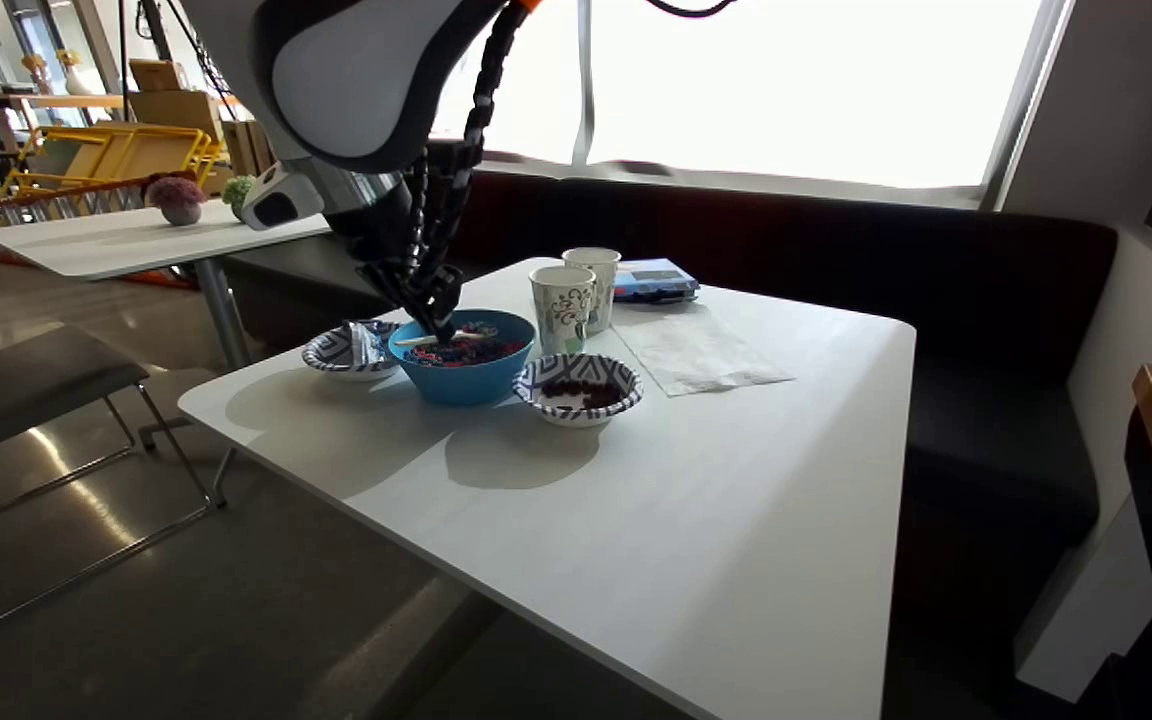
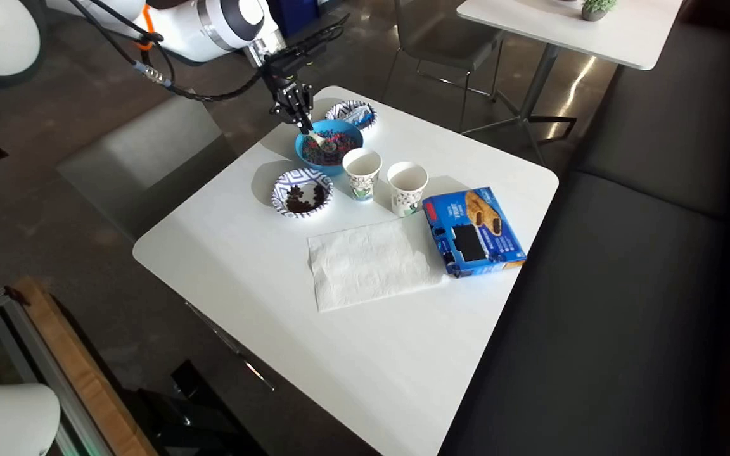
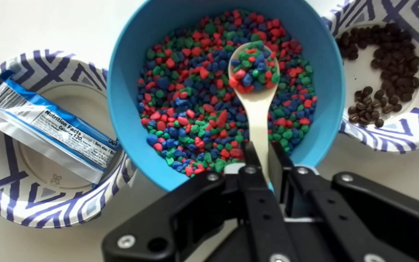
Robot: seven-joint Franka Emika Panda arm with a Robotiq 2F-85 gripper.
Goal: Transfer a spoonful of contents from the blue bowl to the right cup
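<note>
Presently, we find the jaws gripping the spoon (image 3: 258,114); at wrist-view left, a wrapper (image 3: 55,133) reads "Nutrition Facts", "Calories 130".

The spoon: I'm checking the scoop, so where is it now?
In the wrist view, the spoon is right of centre, handle between the jaws, loaded head over the coloured bits in the blue bowl.

Blue bowl (image 3: 124,91): smooth matt plastic
</note>
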